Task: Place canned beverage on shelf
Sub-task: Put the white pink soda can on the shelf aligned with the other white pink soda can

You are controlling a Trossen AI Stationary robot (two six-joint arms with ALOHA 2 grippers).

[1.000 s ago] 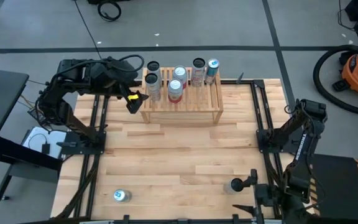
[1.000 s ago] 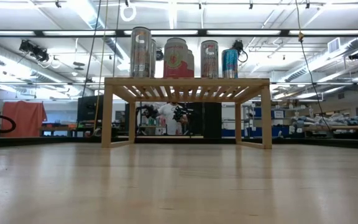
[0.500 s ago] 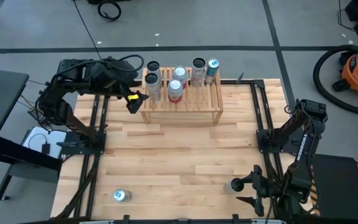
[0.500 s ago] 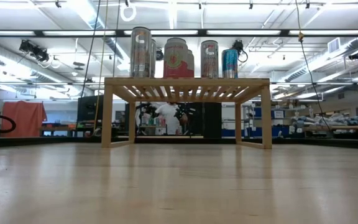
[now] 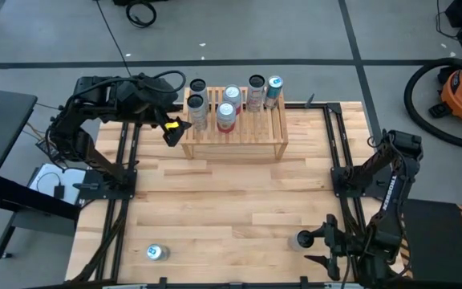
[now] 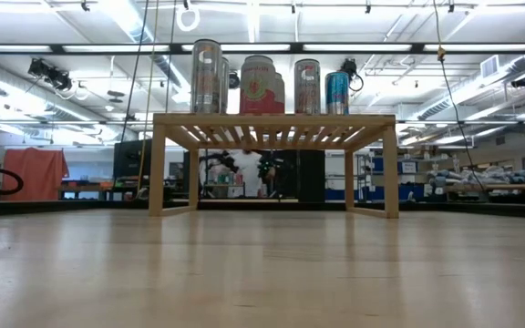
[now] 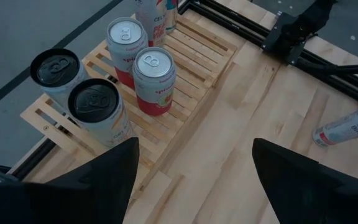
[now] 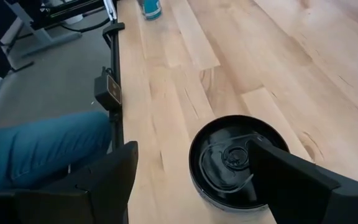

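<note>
Standing at the counter's [image 5: 231, 201] twelve o'clock edge, the shelf [image 5: 235, 136] carries six upright cans [image 5: 226, 117]. At its nine o'clock hovers the left pincer [image 5: 172, 128], fingers apart and empty. Toward five o'clock a dark-topped can [image 5: 302, 240] stands — the right pincer [image 5: 327, 245], fingers apart, just beside it. Another can [image 5: 157, 253] stands at seven o'clock.

No readable text except 'TROSSEN' on the right arm. Cans [image 7: 154, 78] on the shelf [image 7: 191, 68] carry lettering, too small and cut off to make out.

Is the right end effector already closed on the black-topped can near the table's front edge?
No, the right end effector hangs open above the black-topped can, its fingers apart.
</note>
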